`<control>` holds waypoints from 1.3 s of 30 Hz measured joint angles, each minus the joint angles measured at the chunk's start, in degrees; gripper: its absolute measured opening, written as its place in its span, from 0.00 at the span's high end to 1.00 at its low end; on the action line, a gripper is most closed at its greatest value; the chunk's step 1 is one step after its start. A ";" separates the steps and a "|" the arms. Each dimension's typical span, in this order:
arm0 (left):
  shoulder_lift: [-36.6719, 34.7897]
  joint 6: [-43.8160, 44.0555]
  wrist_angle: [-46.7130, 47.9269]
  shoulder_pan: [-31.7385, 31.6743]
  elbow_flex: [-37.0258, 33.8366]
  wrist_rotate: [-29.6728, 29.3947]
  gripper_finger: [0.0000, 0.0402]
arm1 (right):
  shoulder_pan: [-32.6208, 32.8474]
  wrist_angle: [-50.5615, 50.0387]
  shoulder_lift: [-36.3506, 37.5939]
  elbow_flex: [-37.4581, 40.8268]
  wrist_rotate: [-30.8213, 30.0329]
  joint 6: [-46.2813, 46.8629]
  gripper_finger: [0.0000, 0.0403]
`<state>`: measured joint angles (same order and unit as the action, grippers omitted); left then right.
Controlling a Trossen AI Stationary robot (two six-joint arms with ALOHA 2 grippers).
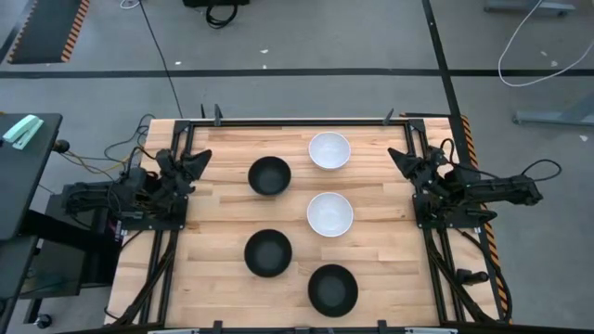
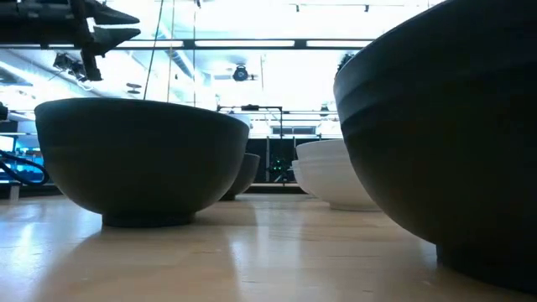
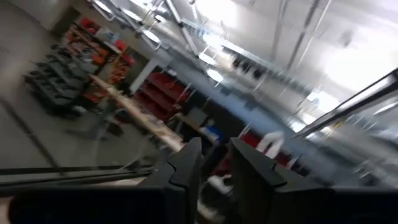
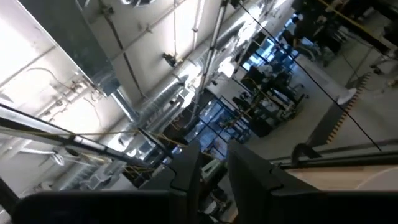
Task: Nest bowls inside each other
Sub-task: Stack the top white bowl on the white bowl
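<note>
Five small round bowls stand upright on their bases on the wooden table [image 1: 213, 213]. Three are black: one at the far middle [image 1: 269, 175], one nearer [image 1: 268, 252] and one by the near edge [image 1: 333, 289]. Two are white: one at the far edge [image 1: 329, 150] and one at mid-table [image 1: 329, 214]. No bowl sits inside another. My left gripper [image 1: 197, 160] hangs part open and empty over the table's left edge. My right gripper [image 1: 397, 158] hangs open and empty over the right edge. In the low view two black bowls [image 2: 134, 159] [image 2: 453, 134] fill the front, with a white bowl [image 2: 331, 176] behind.
Black frame rails [image 1: 297, 121] run along the table's edges, and cable bundles [image 1: 464, 269] lie beside both arms' bases. Bare wood lies between the bowls and each arm. Both wrist views look up into the room beyond the table.
</note>
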<state>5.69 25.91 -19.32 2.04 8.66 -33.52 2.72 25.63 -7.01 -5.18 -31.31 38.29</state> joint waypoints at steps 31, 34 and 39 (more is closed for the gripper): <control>27.35 7.96 62.76 -7.59 33.89 5.58 0.65 | -23.87 -90.20 -64.12 -78.72 10.94 -5.49 0.74; 27.85 7.93 64.51 -10.74 33.89 9.15 0.66 | -28.77 -90.31 -67.58 -79.64 17.86 -8.31 0.74; 29.26 7.93 68.44 -15.72 33.87 10.71 0.67 | -35.29 -90.36 -73.33 -79.66 24.40 -11.56 0.74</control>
<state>34.95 33.84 49.12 -13.67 42.52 -22.82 -32.57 -64.73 -80.34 -84.84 -6.91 26.73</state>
